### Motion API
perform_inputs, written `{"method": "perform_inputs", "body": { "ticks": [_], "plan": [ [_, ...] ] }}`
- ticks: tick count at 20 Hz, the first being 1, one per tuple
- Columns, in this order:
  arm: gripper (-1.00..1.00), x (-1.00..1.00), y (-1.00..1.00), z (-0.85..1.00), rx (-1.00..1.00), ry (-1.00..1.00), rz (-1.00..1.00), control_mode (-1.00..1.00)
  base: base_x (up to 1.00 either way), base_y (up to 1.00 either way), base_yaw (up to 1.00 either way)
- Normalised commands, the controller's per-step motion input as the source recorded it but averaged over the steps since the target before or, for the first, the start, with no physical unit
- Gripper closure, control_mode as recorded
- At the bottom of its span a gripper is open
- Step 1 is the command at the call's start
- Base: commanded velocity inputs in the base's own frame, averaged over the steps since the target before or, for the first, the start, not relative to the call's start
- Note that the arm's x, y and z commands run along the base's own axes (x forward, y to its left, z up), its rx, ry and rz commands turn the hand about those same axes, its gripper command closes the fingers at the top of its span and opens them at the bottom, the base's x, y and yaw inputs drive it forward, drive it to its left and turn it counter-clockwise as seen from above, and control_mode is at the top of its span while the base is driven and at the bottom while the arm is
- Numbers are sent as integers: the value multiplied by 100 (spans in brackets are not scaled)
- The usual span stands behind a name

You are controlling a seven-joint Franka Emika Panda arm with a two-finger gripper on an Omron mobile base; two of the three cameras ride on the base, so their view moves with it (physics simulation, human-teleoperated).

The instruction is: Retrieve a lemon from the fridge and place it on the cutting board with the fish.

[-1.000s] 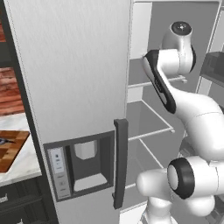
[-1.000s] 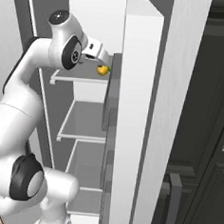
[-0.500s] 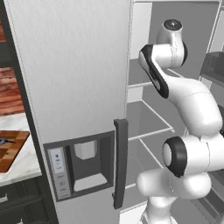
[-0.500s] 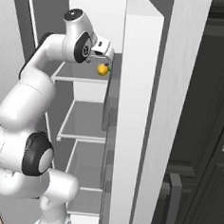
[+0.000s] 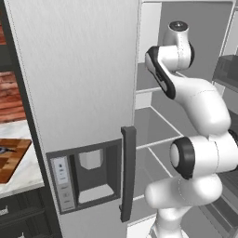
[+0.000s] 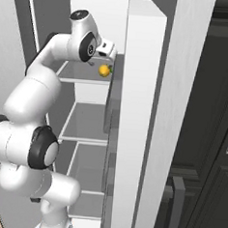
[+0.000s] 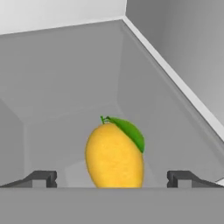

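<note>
Light-grey fridge (image 5: 83, 93) across the left base view: left door shut, with dark vertical handle (image 5: 128, 172) and dark dispenser panel (image 5: 86, 174) low on it. Right compartment open, grey inner shelves (image 5: 153, 135) visible behind white arm (image 5: 195, 107), which reaches up and into the upper compartment. Far left, on pale counter (image 5: 18, 172): checkered wooden cutting board (image 5: 11, 160), slim grey-blue fish (image 5: 5, 149) lying on it at the frame edge.

Right base view: arm rising from lower left, bent, wrist at upper shelf level. Gripper (image 6: 107, 57) pointing right and slightly down, just above and beside yellow lemon (image 6: 105, 70). Lemon resting near the right end of the upper shelf (image 6: 77, 76), next to the dark bins of the open door (image 6: 138, 113). Contact between gripper and lemon not resolvable from this side. Dark cabinet fronts (image 6: 205, 142) on the right.

Hand view: lemon (image 7: 114, 155) centred low in frame, yellow, green leaf on its upper right, sitting on grey shelf floor in the corner of the compartment. Two dark fingertips (image 7: 39, 178) at far left and far right of the frame bottom, jaws wide apart, lemon between them with clear gap on each side. Nothing gripped. Grey back wall and white side trim beyond.
</note>
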Motion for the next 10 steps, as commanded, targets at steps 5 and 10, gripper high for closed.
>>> {"method": "perform_inputs", "body": {
  "ticks": [5,10],
  "plan": [
    [-100,9,-2,-29,0,9,0,-100,0,0,0],
    [-100,31,-20,-23,0,5,0,-100,0,0,0]
  ]
}}
